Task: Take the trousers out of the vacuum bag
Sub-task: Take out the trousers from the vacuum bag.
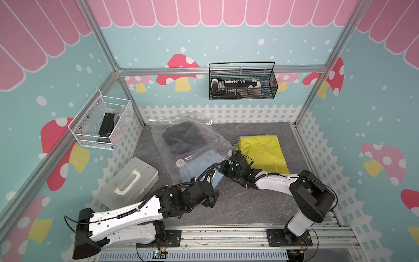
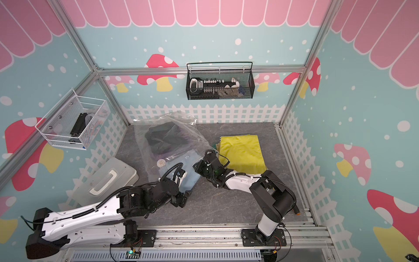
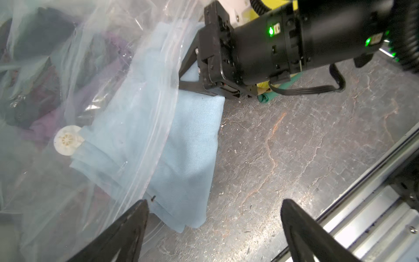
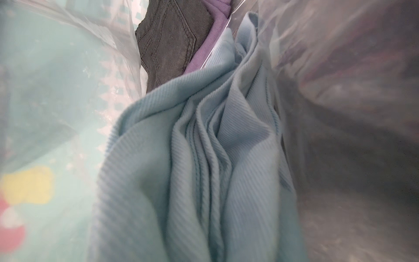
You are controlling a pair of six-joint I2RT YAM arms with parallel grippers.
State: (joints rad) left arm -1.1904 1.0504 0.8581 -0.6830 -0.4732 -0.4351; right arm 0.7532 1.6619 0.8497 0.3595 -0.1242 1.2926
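**Light blue pair half out, and nothing pins the bag**

The vacuum bag (image 1: 197,119) sprawls across the centre of both top views. Its mouth faces my arms and its upper sheet is tented up toward my right gripper (image 3: 180,79). To the right of it in the picture, the yellow trousers (image 1: 263,152) lie flat on the table (image 1: 249,204), clear of the plastic, with the edge of a green pair (image 3: 265,98) showing beneath them. The light blue trousers (image 3: 188,147) straddle the zip edge (image 3: 169,108), near end on bare table and the rest inside. The dark trousers (image 4: 167,40) and the purple trousers (image 4: 204,56) sit deeper in.

My left gripper (image 3: 214,204) hangs empty, fingers spread wide, above the near end of the light blue pair. My right gripper is at the mouth, on top of that pair. I see its fingers only side-on, so I cannot tell whether it is clamped on cloth, plastic or both, though the pleats in the right wrist view bunch toward it.

If plastic is caught with the cloth, a pull would likely haul the whole bag, since nothing holds it down, and it could ride over the yellow pair. The fold may snag on the zip ridge and spill open. My wrists are near each other, so a hasty left reach could knock the right. The small white valve (image 3: 66,140) lies against the blue cloth and might catch it.
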